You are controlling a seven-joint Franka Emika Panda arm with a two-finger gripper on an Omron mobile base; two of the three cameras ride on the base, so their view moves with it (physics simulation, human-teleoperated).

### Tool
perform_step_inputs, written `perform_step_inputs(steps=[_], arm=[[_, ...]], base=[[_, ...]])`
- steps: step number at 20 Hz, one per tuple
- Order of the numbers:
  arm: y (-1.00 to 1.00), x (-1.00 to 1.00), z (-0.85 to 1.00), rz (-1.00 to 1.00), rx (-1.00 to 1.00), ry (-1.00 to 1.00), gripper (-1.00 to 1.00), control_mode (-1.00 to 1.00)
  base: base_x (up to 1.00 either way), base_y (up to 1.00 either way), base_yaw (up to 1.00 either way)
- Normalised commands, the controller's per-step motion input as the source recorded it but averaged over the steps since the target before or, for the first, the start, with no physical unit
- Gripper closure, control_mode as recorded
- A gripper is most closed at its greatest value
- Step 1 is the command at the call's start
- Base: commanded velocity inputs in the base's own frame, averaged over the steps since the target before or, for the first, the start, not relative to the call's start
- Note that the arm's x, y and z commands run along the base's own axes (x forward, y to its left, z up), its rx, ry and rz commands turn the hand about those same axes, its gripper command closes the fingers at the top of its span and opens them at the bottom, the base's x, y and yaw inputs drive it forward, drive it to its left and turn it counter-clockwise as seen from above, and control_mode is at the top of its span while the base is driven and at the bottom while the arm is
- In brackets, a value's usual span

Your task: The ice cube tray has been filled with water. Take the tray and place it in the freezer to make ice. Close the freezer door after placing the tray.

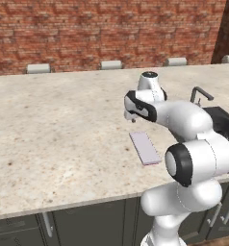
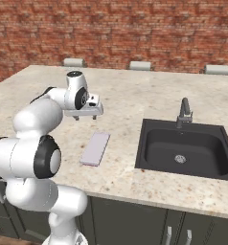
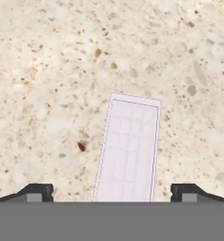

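The ice cube tray [image 1: 145, 147] [image 2: 95, 149] lies flat on the beige speckled counter [image 1: 58, 129], near its front edge. It is a thin pale lilac slab with a faint grid on top. My gripper [image 1: 131, 118] [image 2: 86, 115] hangs above the counter, over the tray's far end, pointing down. In the hand view the tray [image 3: 129, 150] runs up from the bottom edge between my two dark fingertips [image 3: 37, 192], and the gripper [image 3: 113, 193] is open wide with nothing in it. The freezer and its door are out of view.
A black sink [image 2: 185, 153] with a dark faucet [image 2: 184, 111] [image 1: 199, 93] is set into the counter to the right of the tray. Several grey chair backs [image 2: 140, 65] stand along the counter's far edge before a brick wall. Dark cabinets [image 1: 82, 223] run below the counter.
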Motion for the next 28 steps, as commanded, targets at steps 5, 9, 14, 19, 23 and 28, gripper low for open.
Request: perform_step_inputs(steps=[5, 9, 14, 19, 23, 28], arm=[[0.0, 0.45, -0.48, 0.16, 0.0, 0.0, -1.0, -1.0], [0.0, 0.43, -0.5, 0.17, -0.06, 0.0, -1.0, -1.0], [0.0, 0.38, -0.49, 0.12, -0.07, -0.02, -1.0, -1.0], [0.01, 0.3, -0.35, 0.03, -0.01, 0.0, -1.0, -1.0], [0.0, 0.22, -0.34, 0.01, 0.0, 0.0, -1.0, -1.0], [0.01, 0.36, -0.34, 0.0, 0.0, 0.0, -1.0, -1.0]], base=[[0.0, 0.0, 0.0], [0.0, 0.0, 0.0], [0.0, 0.0, 0.0], [0.0, 0.0, 0.0], [0.0, 0.0, 0.0], [0.0, 0.0, 0.0]])
